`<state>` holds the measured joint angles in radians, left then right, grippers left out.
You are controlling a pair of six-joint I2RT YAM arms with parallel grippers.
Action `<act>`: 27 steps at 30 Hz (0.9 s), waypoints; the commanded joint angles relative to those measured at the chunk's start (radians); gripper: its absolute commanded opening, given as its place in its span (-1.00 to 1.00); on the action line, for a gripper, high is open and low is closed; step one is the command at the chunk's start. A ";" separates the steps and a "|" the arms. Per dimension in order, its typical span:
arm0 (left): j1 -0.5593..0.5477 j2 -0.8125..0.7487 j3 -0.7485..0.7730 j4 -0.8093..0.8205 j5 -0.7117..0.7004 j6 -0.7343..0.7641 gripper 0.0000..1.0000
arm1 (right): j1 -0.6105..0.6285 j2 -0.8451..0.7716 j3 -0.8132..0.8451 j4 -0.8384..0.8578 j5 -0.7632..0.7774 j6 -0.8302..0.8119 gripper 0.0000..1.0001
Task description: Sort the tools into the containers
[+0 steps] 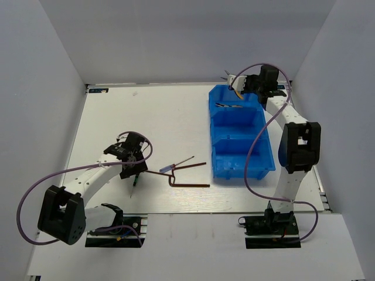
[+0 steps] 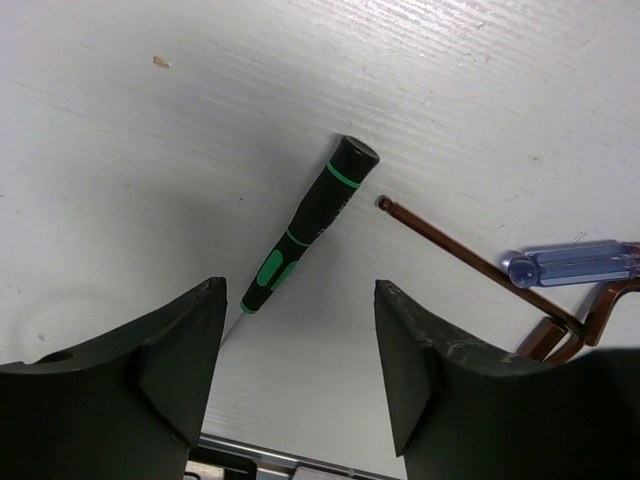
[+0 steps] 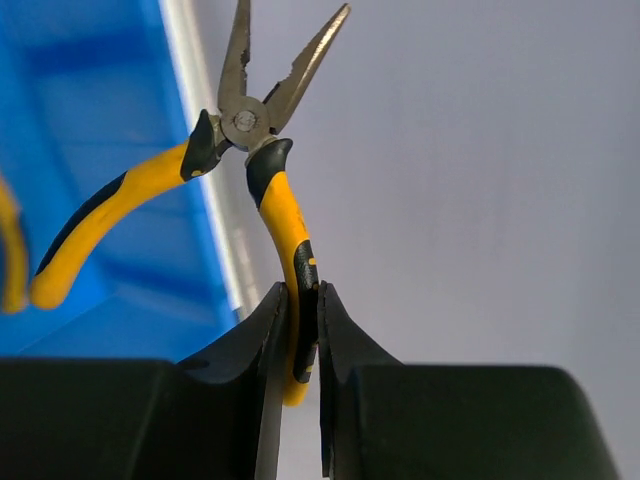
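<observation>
My left gripper (image 1: 132, 168) (image 2: 300, 345) is open and empty, low over the table, just short of the green-handled screwdriver (image 1: 135, 180) (image 2: 310, 222). To its right lie the blue-handled screwdriver (image 1: 171, 168) (image 2: 575, 267) and three brown hex keys (image 1: 190, 184) (image 2: 465, 262), close together. My right gripper (image 1: 243, 84) (image 3: 302, 300) is shut on one handle of yellow-and-black pliers (image 1: 234, 86) (image 3: 280, 210), held in the air at the far edge of the blue containers (image 1: 240, 132) (image 3: 90, 200). A second pair of pliers (image 1: 228, 106) lies in the far compartment.
The row of three blue compartments runs from far to near on the right side of the table. Grey walls close in the back and sides. Purple cables loop off both arms. A metal rail (image 2: 280, 455) marks the table's near edge.
</observation>
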<state>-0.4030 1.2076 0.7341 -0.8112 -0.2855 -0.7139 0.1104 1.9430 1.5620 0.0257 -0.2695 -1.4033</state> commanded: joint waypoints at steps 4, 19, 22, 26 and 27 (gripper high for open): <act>0.024 -0.019 -0.025 0.015 0.011 0.010 0.43 | -0.035 0.024 0.129 0.022 -0.201 -0.172 -1.00; 0.062 0.033 0.011 0.015 0.009 0.010 0.50 | -0.071 0.017 -0.006 -0.001 -0.327 -0.286 -1.00; 0.062 0.043 0.020 0.015 0.009 0.019 0.50 | -0.071 0.019 -0.010 -0.051 -0.323 -0.284 -0.89; 0.072 0.064 0.031 0.024 0.009 0.028 0.50 | -0.074 0.022 0.013 -0.144 -0.316 -0.252 -0.20; 0.072 0.064 0.031 0.035 0.009 0.028 0.50 | -0.072 0.016 0.020 -0.158 -0.316 -0.240 -0.13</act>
<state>-0.3382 1.2705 0.7341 -0.8036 -0.2771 -0.7006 0.0452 1.9835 1.5429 -0.0952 -0.5552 -1.6550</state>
